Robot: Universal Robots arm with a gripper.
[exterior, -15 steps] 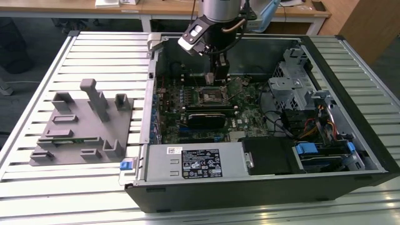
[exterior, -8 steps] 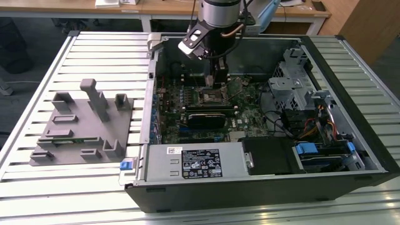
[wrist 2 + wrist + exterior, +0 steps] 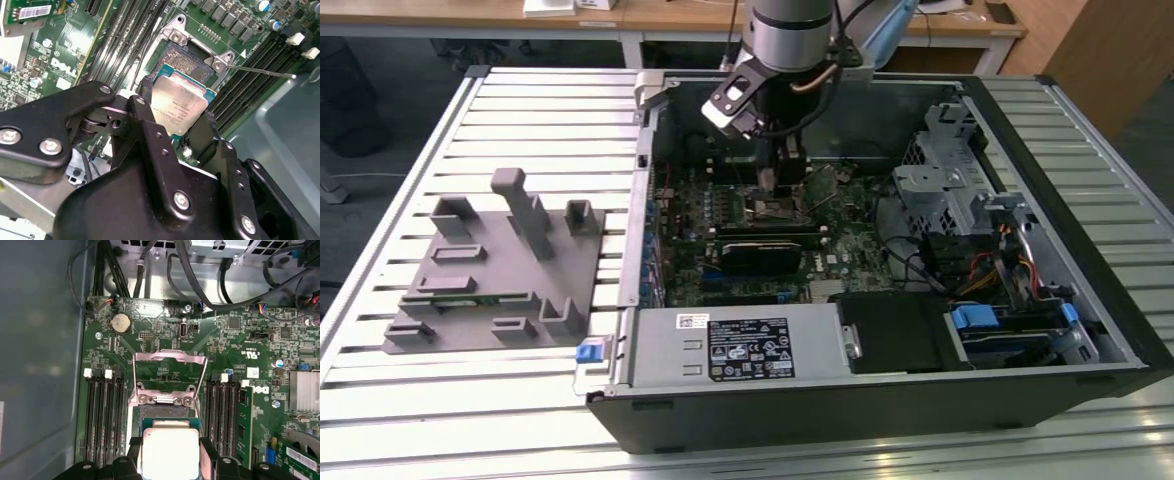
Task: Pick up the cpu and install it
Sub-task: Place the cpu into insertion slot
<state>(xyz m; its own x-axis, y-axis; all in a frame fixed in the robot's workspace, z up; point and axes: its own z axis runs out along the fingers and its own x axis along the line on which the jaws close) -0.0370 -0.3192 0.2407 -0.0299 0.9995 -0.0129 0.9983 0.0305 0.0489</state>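
Note:
The cpu, a small square chip with a pale silver top, sits pinched between my gripper's two black fingers. It hangs slightly tilted just above the open black socket on the green motherboard. In the first wrist view the cpu covers the near part of the socket, whose metal load plate is swung up and open. In the exterior view my gripper reaches down into the open computer case over the socket.
A grey plastic fixture lies on the slatted table at the exterior view's left. Inside the case are a drive cage, a power supply, black cables, a green memory stick and memory slots flanking the socket.

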